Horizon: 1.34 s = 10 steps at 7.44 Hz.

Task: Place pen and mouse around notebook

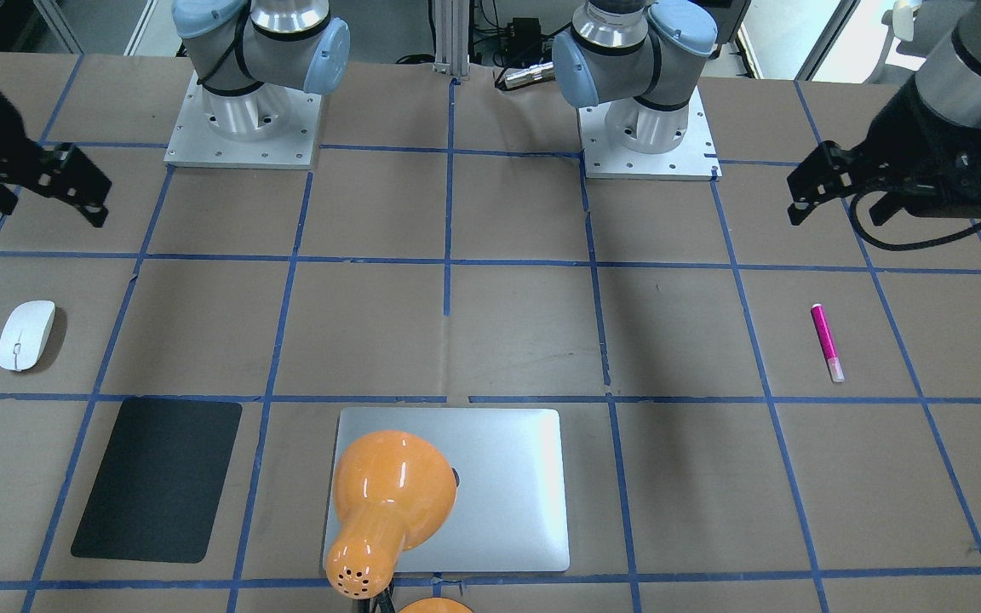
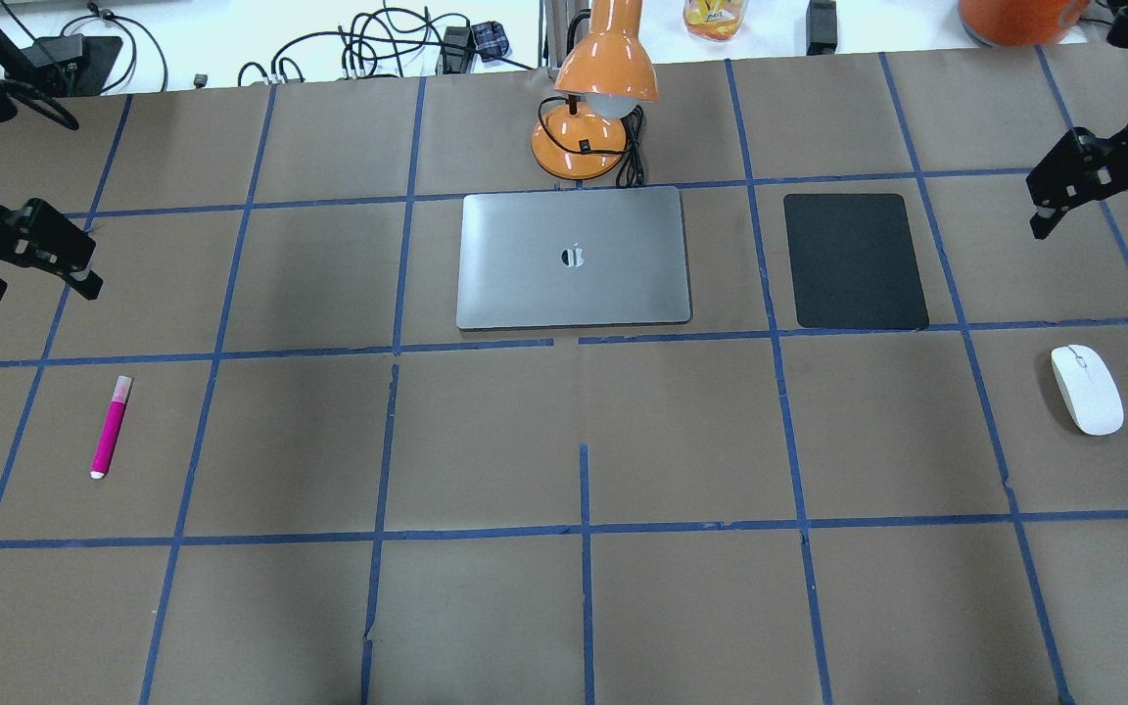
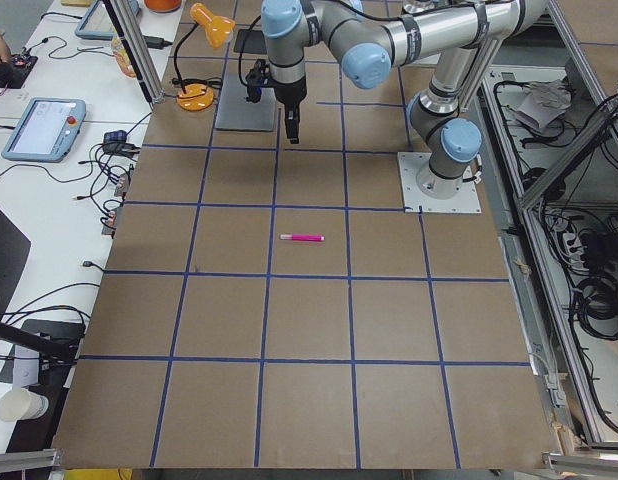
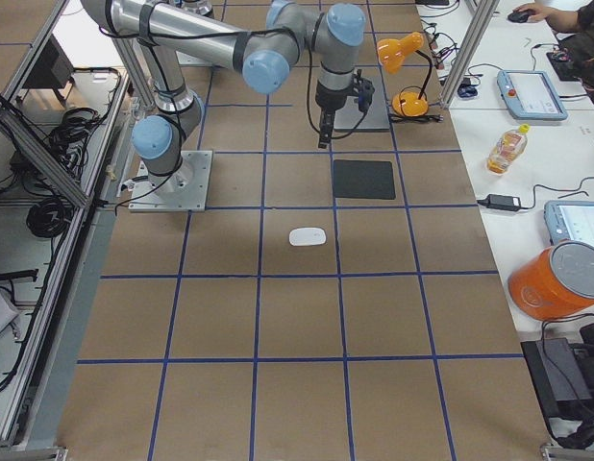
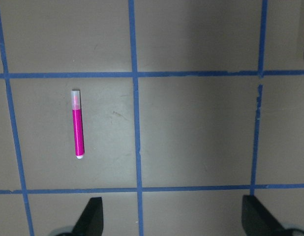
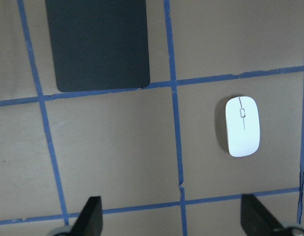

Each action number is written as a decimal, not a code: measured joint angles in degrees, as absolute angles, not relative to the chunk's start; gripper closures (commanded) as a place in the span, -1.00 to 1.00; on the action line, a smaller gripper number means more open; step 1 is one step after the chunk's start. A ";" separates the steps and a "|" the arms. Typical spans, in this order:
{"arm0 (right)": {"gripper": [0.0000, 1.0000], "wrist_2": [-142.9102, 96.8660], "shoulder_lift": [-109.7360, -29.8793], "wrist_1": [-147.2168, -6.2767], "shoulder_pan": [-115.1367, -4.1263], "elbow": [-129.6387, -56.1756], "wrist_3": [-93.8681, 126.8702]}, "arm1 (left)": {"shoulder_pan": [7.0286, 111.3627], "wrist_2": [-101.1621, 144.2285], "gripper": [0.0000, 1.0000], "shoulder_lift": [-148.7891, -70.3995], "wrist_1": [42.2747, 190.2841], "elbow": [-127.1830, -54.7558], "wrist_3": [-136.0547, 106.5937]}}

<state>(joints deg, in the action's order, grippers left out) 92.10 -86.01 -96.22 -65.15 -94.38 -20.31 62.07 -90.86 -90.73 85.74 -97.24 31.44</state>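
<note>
The silver-grey notebook point(image 2: 525, 284) lies flat at the far middle of the table, partly under the lamp head in the front-facing view point(image 1: 516, 494). The magenta pen point(image 2: 111, 427) lies on the robot's left side point(image 1: 826, 342), and the left wrist view has it up and to the left point(image 5: 78, 125). My left gripper point(image 2: 40, 284) hovers open and empty beyond it point(image 5: 174, 221). On the robot's right rests the white mouse point(image 2: 1086, 389), seen as well in the right wrist view point(image 6: 242, 126). My right gripper point(image 2: 1098, 230) hangs open above the table, empty point(image 6: 171, 219).
An orange desk lamp point(image 2: 603, 73) stands behind the notebook, its head over it. A thin black pad point(image 2: 855, 260) lies between the notebook and the mouse. The brown table carries a blue tape grid point(image 2: 584, 529). Cables and tablets sit past the far edge.
</note>
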 measured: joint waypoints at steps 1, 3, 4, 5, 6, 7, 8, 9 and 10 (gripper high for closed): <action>-1.00 91.97 -84.14 -102.06 -62.40 -97.21 -24.50 | 59.07 -90.67 -1.00 -91.45 78.65 -102.17 37.17; -1.00 91.77 -81.66 -112.00 -58.37 -103.18 -28.55 | 53.63 -90.17 -1.00 -93.81 61.23 -113.40 45.81; -1.00 92.03 -80.49 -116.89 -57.37 -105.91 -29.82 | 52.14 -90.14 -1.00 -95.95 54.26 -117.39 47.48; -1.00 92.21 -79.51 -120.54 -56.97 -108.06 -30.67 | 51.50 -90.28 -1.00 -98.49 50.43 -119.32 47.90; -1.00 92.26 -78.66 -122.75 -56.47 -109.67 -31.15 | 51.12 -90.50 -1.00 -101.22 48.54 -119.88 47.81; -1.00 92.23 -77.72 -124.24 -55.30 -110.66 -31.94 | 50.62 -90.57 -1.00 -103.62 46.76 -119.95 47.27; -1.00 92.10 -76.37 -125.40 -53.65 -111.20 -33.56 | 49.99 -90.59 -1.00 -105.59 44.62 -120.03 45.74; -1.00 92.06 -74.92 -126.77 -52.48 -111.42 -35.38 | 49.53 -90.50 -0.70 -106.98 43.23 -120.07 43.89; -1.00 92.08 -73.78 -128.16 -51.93 -111.52 -36.89 | 49.33 -90.34 -0.40 -107.80 42.59 -120.17 42.88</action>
